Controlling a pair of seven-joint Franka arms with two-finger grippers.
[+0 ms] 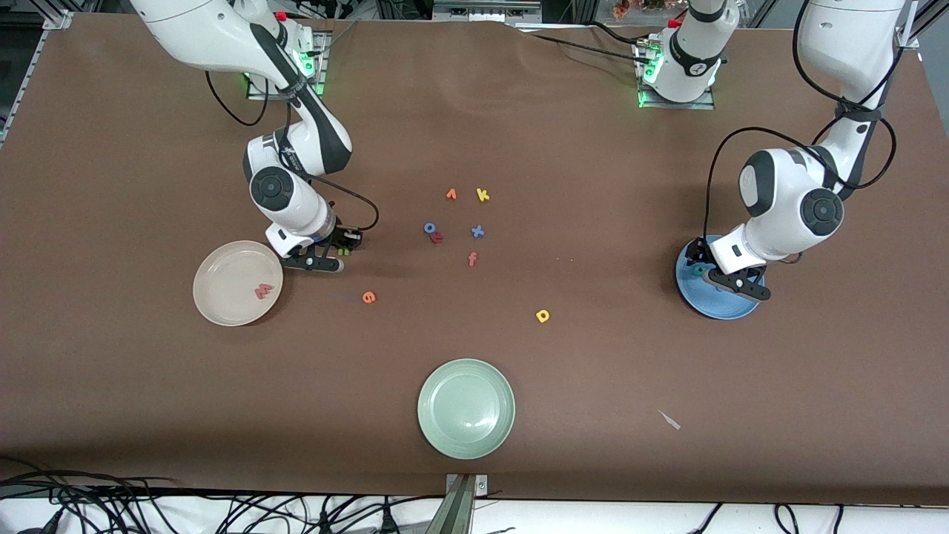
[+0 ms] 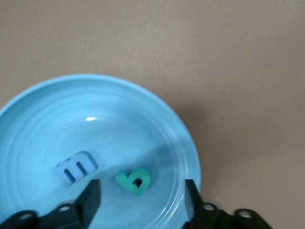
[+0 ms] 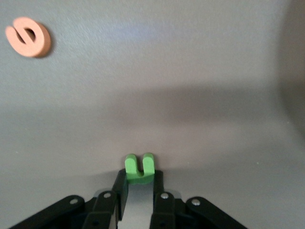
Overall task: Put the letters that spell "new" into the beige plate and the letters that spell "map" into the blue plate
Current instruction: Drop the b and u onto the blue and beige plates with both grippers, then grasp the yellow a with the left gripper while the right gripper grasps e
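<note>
Beside the beige plate, which holds the pinkish-red w, we find the right gripper pinching the green n. We note the left gripper, fingers spread, over the blue plate holding the blue m and teal p.
</note>
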